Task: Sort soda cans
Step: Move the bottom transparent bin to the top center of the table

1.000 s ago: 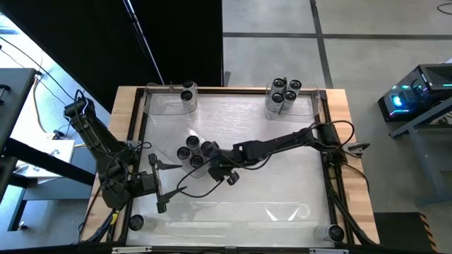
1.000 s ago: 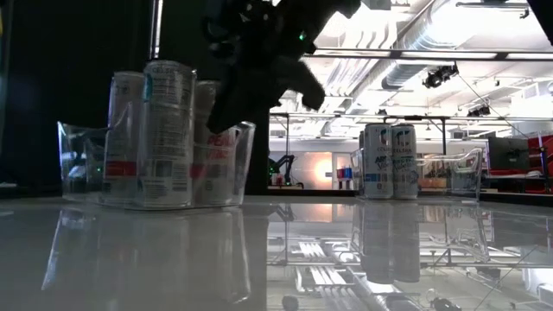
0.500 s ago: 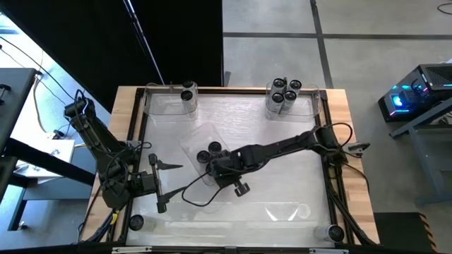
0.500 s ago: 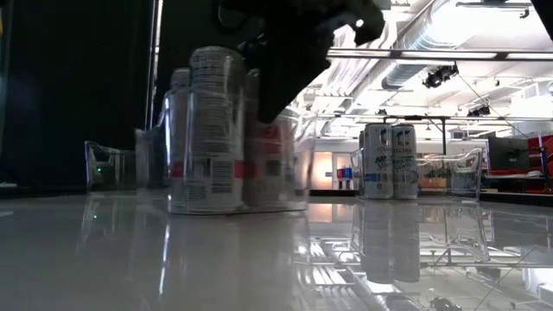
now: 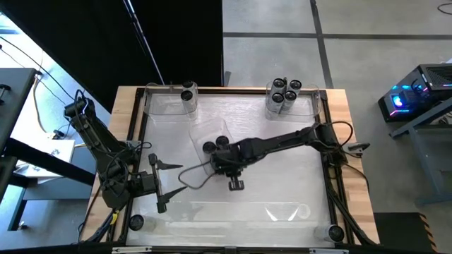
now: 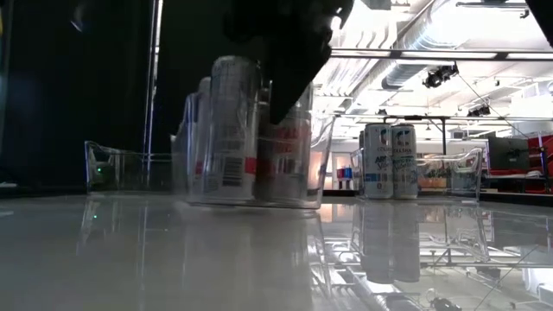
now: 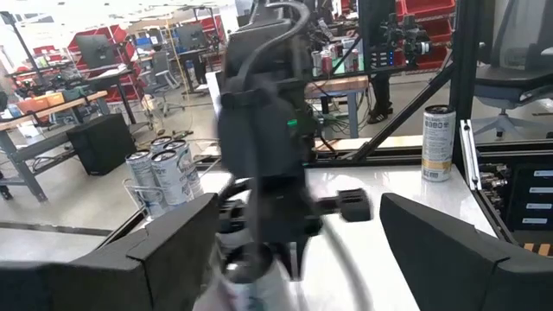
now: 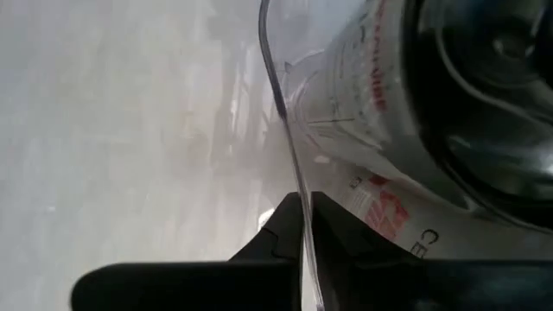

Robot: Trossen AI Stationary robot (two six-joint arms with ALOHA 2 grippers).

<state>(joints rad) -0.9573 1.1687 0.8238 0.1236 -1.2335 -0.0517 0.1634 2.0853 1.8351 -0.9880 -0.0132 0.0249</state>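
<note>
Two dark jointed arms (image 5: 282, 144) — black cables trailing.

grey concrete floor (image 5: 282, 42) with dark seams surrounds the glossy white table with a pale wooden rim (image 5: 233, 90). beyond it, red metal shelving (image 7: 95, 47), a grey swivel chair (image 7: 514, 78), and white ceiling ducts (image 6: 432, 39).

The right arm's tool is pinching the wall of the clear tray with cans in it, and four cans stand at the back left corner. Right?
Not quite. The high view shows only two cans at the back left; the four cans stand back right. The right tool does pinch the clear tray wall.
</note>
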